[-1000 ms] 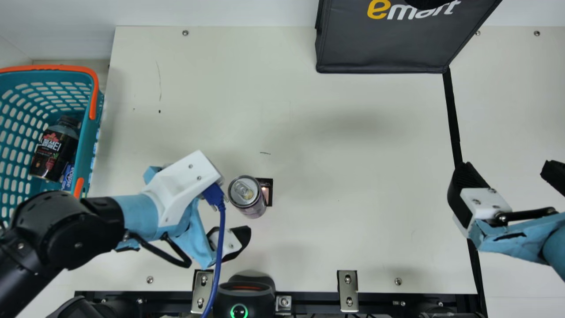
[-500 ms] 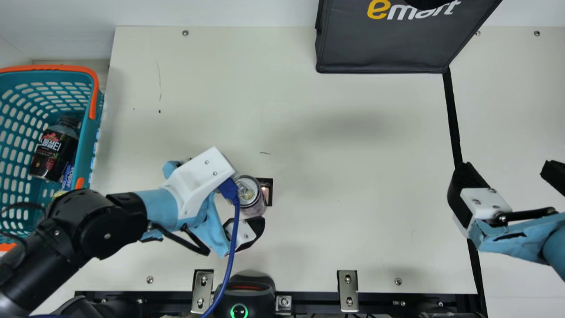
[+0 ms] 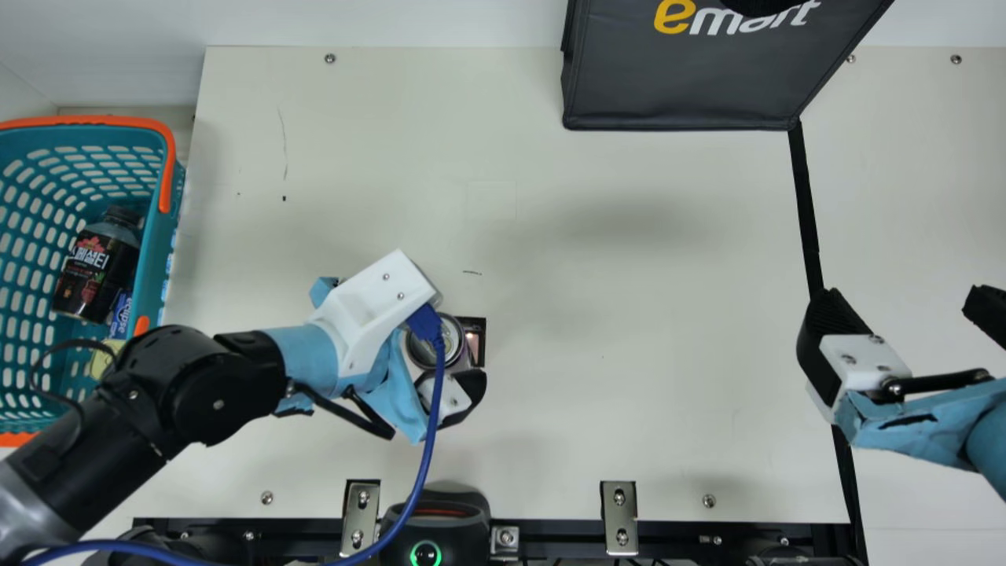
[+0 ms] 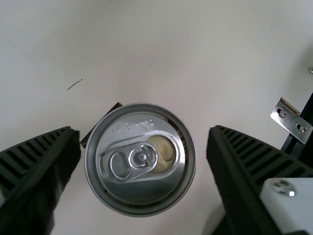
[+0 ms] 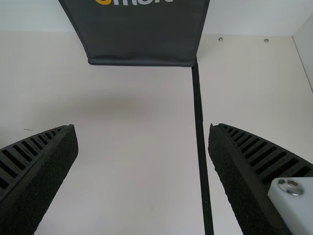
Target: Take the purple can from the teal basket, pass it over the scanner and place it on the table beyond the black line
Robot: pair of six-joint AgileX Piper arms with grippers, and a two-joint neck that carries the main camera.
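In the main view my left gripper (image 3: pixel 462 339) is around the purple can (image 3: pixel 455 336), which stands upright on the table and is partly covered by the wrist housing and blue cable. The left wrist view has the can's lid (image 4: pixel 142 191) between the spread fingers of my left gripper (image 4: pixel 143 136), a narrow gap on either side. My right gripper (image 3: pixel 905 302) is open above the black line (image 3: pixel 805 206); in the right wrist view my right gripper (image 5: pixel 143 129) has nothing between its fingers. A black scanner (image 3: pixel 436 523) sits at the near edge, its ring lit green.
The teal basket (image 3: pixel 154 248) at the left holds a dark bottle (image 3: pixel 96 271), a blue pack and something yellow. A small black-framed window (image 3: pixel 478 343) lies in the table beside the can. A dark grey bag (image 3: pixel 692 86) stands at the far side.
My left gripper has moved right and slightly away from the near edge, from beside the can to around it. My right arm and the can have kept their places.
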